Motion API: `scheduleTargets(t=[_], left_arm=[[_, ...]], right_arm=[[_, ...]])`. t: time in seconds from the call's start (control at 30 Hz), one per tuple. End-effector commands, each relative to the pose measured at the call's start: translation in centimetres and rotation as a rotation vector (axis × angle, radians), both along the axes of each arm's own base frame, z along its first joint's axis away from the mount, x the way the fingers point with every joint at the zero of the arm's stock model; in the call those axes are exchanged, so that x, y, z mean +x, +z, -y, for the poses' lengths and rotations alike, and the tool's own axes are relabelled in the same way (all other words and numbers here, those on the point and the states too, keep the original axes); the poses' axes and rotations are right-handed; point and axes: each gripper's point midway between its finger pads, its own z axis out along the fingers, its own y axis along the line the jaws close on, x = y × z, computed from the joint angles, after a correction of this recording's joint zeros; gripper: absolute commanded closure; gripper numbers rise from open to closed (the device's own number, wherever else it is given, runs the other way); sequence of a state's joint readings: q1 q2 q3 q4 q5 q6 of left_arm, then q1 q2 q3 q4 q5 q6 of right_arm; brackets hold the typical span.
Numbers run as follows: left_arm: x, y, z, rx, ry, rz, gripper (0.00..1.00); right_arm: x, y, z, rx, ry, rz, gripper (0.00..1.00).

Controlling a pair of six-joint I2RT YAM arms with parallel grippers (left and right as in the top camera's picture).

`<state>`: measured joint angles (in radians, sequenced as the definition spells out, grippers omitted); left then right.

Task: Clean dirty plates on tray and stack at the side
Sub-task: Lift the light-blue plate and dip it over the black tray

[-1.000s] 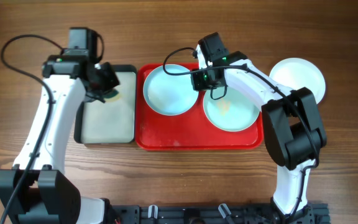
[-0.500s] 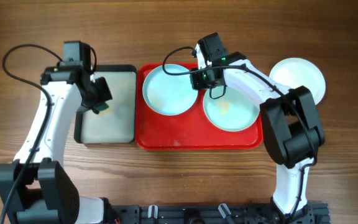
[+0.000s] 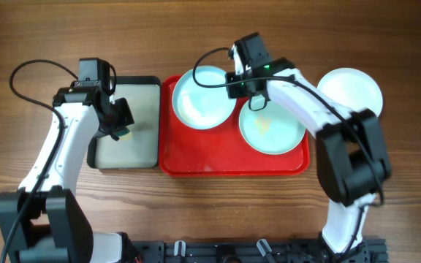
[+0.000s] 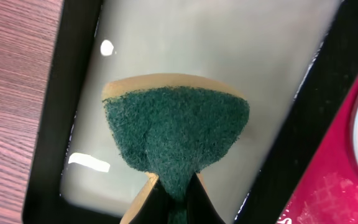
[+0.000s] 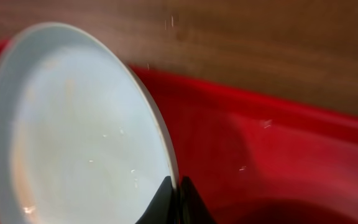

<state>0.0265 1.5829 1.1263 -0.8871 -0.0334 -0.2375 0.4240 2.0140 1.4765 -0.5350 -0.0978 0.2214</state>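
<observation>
Aqua plate (image 3: 205,98) sits tilted at the red tray (image 3: 218,157)'s left end, rim pinched in my right tool (image 5: 176,190). My left tool (image 4: 171,190) clamps a green sponge (image 4: 176,134) above the black-rimmed tray (image 3: 134,146).

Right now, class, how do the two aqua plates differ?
The left plate is pinched at its rim by the right gripper; nothing grips the right plate. The left plate looks tipped, overlapping the tray's far rim; the right plate lies flat inside it. The right plate bears an orange smear; the left plate has one too. Both are round, pale aqua and alike in size.
</observation>
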Motion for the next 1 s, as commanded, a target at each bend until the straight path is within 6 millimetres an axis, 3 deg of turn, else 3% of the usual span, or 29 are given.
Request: scheduleTargets(t=[0.0, 0.2, 0.43, 0.63, 0.9, 0.97], left_arm=[[0.2, 2.4, -0.4, 0.014, 0.026, 0.082, 0.96], [-0.5, 3.5, 0.3, -0.029, 0.037, 0.098, 0.96], [-1.0, 2.8, 0.7, -0.063, 0.076, 0.08, 0.96], [-2.1, 1.0, 0.8, -0.078, 0.106, 0.043, 0.96], [-1.9, 0.6, 1.2, -0.101, 0.1, 0.056, 0.96], [-1.8, 0.6, 1.2, -0.1, 0.099, 0.059, 0.96]], right_arm=[[2.0, 8.0, -0.1, 0.031, -0.017, 0.201, 0.96], [2.2, 10.0, -2.8, 0.08, 0.023, 0.285, 0.96], [0.6, 12.0, -9.4, 0.102, 0.11, 0.417, 0.96], [-1.4, 12.7, -14.7, -0.008, 0.228, 0.586, 0.96], [-2.7, 11.4, -18.2, -0.266, 0.431, 0.765, 0.96], [-2.8, 12.0, -18.8, -0.352, 0.501, 0.833, 0.96]])
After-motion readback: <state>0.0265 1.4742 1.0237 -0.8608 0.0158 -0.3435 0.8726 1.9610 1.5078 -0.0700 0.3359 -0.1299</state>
